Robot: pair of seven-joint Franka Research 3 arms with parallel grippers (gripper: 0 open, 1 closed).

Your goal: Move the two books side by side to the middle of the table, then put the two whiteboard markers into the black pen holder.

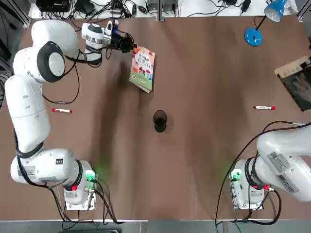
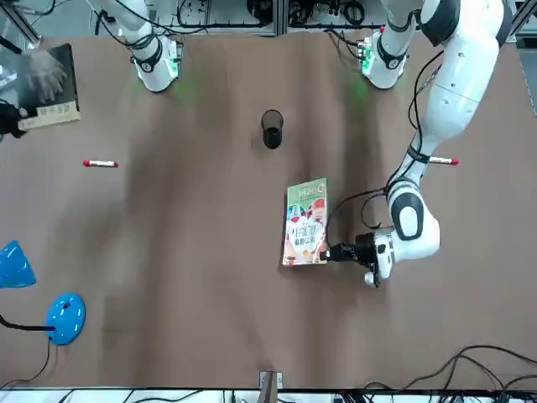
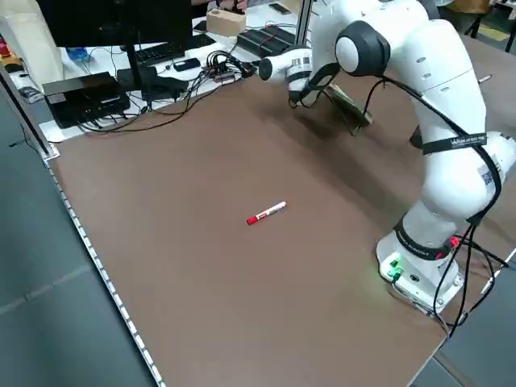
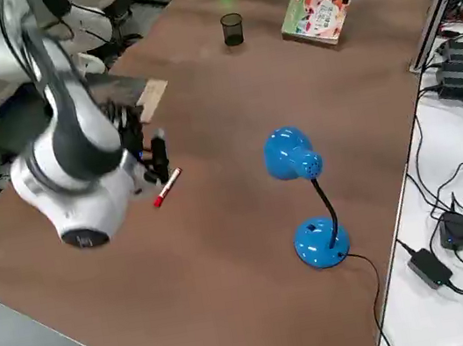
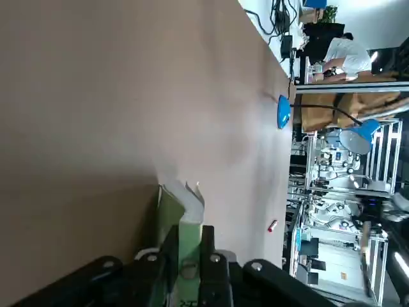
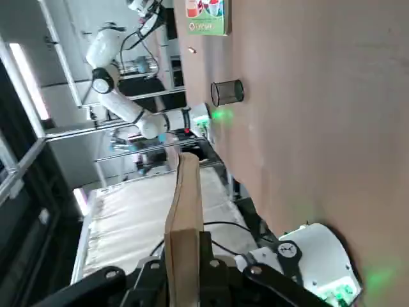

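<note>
My left gripper [image 1: 132,47] is shut on the top edge of the colourful book [image 1: 142,69] at the far left-centre of the table [image 1: 204,145]; the left wrist view shows the book's edge [image 5: 189,220] pinched between the fingers. My right gripper [image 6: 184,256] is shut on the dark grey book [image 1: 297,80], held up near the table's right edge [image 4: 126,102]. The black pen holder [image 1: 160,121] stands mid-table. One whiteboard marker [image 1: 61,110] lies on the left and the other marker [image 1: 264,107] on the right.
A blue desk lamp [image 1: 252,36] stands at the far right corner, its base [image 4: 319,243] near the table edge. Cables and electronics [image 3: 89,93] lie beyond the far edge. Both arm bases sit at the near edge.
</note>
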